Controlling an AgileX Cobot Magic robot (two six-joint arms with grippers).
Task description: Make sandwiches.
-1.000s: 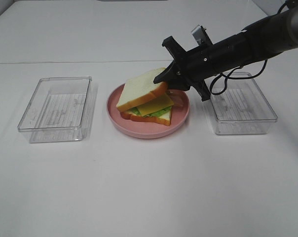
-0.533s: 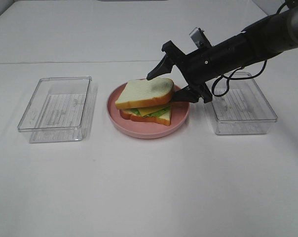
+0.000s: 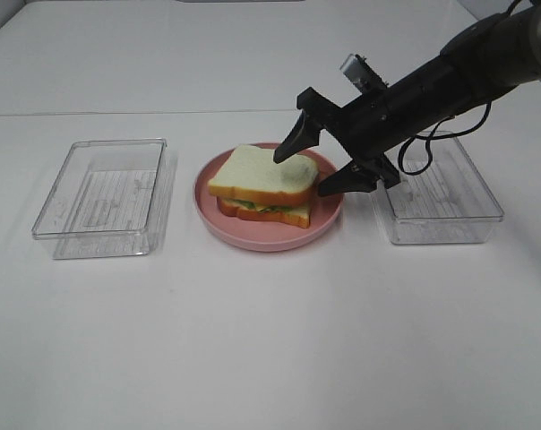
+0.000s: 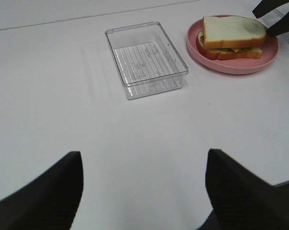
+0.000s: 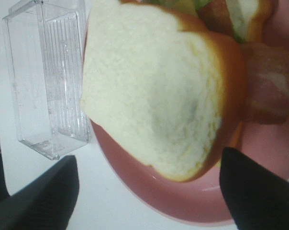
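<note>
White table (image 3: 253, 340), sandwich (image 3: 263, 185) on plate (image 3: 213, 219), bacon (image 5: 266, 91) only in R wrist view

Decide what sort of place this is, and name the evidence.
Probably a robot lab test bench, not a kitchen: a bare white table, a toy sandwich on a pink plate, and empty clear trays.

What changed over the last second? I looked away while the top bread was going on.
The right gripper let go of the top bread slice, which dropped from a tilt to lie flat on the sandwich; its jaws now stand open beside it. The pink plate, both clear boxes and the left gripper stayed put.
</note>
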